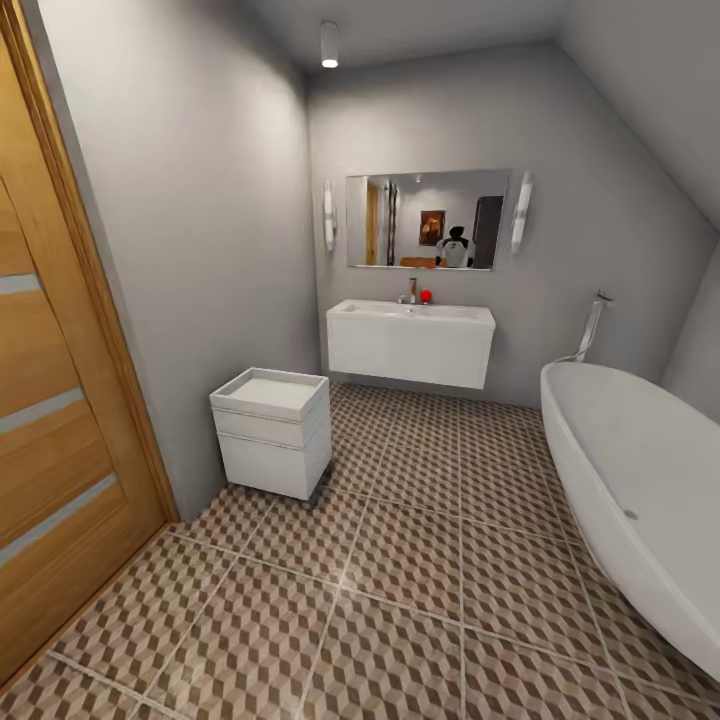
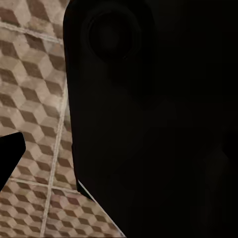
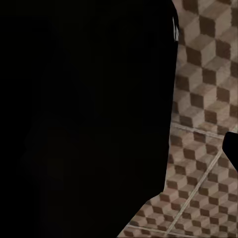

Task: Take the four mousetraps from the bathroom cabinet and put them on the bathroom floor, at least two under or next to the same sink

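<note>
Progress: judging by the bare tiles, nothing is placed yet; no tan mousetrap lies anywhere on the cube-patterned brown, beige and white tiled bathroom floor (image 1: pixel 400 590), so all four are still to fetch.

Sink: the white rectangular basin on its boxy white wall-hung vanity (image 1: pixel 410 342) sits at the far wall under the mirror (image 1: pixel 427 218), and the tiles beneath it are bare.

Cabinet: I can't spot the orange-brown drawer chest from here. What stands left of the sink, against the grey wall, is only the small white drawer unit (image 1: pixel 271 432), not the target.

Other landmarks: the white oval bathtub (image 1: pixel 640 500) runs along to the right of the sink; a wooden door (image 1: pixel 50 400) stands well to the sink's left, on the near side.

Wrist views: a large dark part of the robot blocks most of each, with cube tiles (image 2: pixel 34 99) showing past it on the left arm and more tiles (image 3: pixel 203 129) on the right.

Jaws: hidden behind that dark bulk on both arms, so I cannot tell how far open they are or whether they carry anything.

Traps versus jaws: no trap to be seen, so that relation can't be judged.
</note>
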{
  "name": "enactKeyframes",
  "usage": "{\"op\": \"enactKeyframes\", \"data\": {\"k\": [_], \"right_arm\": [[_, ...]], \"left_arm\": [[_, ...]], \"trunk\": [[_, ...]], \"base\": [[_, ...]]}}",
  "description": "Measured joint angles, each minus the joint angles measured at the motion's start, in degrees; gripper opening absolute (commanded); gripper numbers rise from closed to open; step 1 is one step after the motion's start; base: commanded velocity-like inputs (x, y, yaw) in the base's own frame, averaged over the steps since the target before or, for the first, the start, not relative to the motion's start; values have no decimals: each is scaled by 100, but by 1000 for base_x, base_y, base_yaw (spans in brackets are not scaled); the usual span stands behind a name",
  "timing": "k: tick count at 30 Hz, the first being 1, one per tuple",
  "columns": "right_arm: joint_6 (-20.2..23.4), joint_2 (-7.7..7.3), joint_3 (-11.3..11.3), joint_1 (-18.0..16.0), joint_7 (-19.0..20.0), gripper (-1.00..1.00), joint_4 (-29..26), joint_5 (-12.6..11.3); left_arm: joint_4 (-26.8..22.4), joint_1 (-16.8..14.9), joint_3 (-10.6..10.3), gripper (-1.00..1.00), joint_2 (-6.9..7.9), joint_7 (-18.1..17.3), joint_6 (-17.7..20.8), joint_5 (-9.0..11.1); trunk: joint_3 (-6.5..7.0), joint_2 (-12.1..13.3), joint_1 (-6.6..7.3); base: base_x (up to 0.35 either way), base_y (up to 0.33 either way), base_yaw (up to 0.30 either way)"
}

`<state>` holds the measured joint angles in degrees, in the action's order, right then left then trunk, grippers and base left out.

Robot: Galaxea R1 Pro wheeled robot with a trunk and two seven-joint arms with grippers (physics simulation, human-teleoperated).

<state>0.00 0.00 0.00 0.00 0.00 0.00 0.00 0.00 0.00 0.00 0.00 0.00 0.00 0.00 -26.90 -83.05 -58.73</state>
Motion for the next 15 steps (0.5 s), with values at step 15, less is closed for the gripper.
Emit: {"op": "enactKeyframes", "data": {"k": [15], "right_arm": [[-25,97,33,-333,95,100,-488,-86]], "left_arm": [[-463,-275,20,100,4,22,-463,17]], "trunk": [[2,0,0]], "base": [[0,0,0]]}}
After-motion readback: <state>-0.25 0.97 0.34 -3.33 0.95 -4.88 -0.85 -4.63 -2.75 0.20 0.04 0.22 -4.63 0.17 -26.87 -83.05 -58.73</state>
